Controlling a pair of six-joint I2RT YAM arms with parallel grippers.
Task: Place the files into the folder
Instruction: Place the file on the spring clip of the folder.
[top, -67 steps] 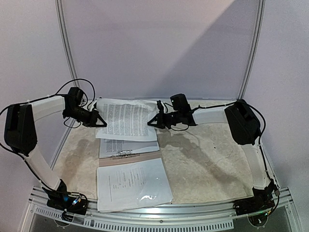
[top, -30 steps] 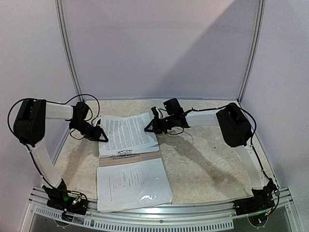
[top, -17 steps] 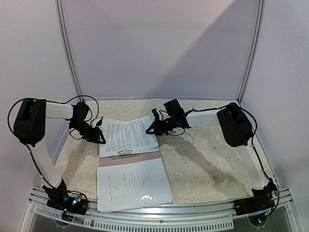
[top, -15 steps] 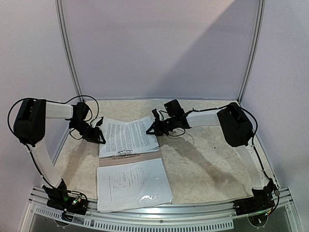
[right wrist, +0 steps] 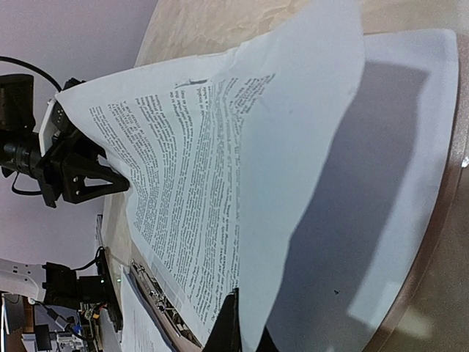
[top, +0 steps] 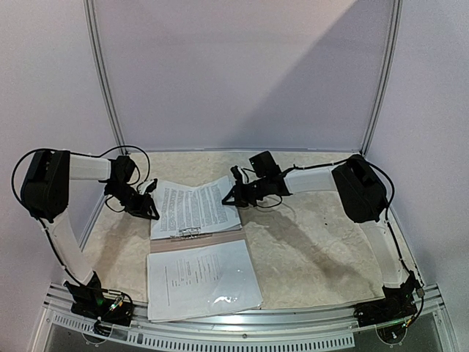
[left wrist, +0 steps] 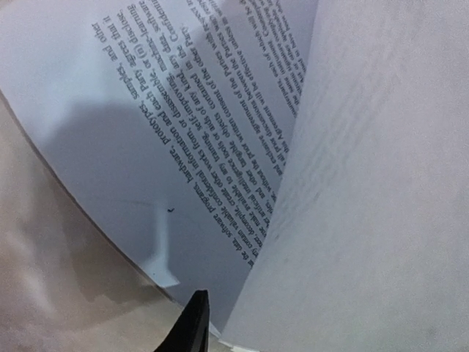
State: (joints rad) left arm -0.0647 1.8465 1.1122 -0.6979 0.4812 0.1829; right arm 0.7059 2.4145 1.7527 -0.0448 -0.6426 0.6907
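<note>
The folder (top: 165, 244) lies open on the table, its metal clip (top: 189, 233) at the spine. White printed files (top: 192, 205) rest on its far half, and sleeved files (top: 204, 279) cover the near half. My right gripper (top: 226, 199) is shut on the right edge of the top sheet (right wrist: 220, 147) and holds that edge raised; its jaws (right wrist: 248, 312) pinch the paper. My left gripper (top: 154, 214) sits at the sheet's left edge. In the left wrist view only one dark finger (left wrist: 194, 319) shows, and the raised sheet (left wrist: 381, 183) hides the other.
The folder's brown rim (right wrist: 432, 242) runs under the far stack. Beige marbled tabletop (top: 315, 242) stretches to the right. White walls with metal posts (top: 102, 81) close the back and sides. A slotted rail (top: 242, 330) lines the near edge.
The top sheet, held high between both grippers earlier, has come down onto the far stack. Its left edge dropped low, and the right jaws stayed shut on the right edge.
</note>
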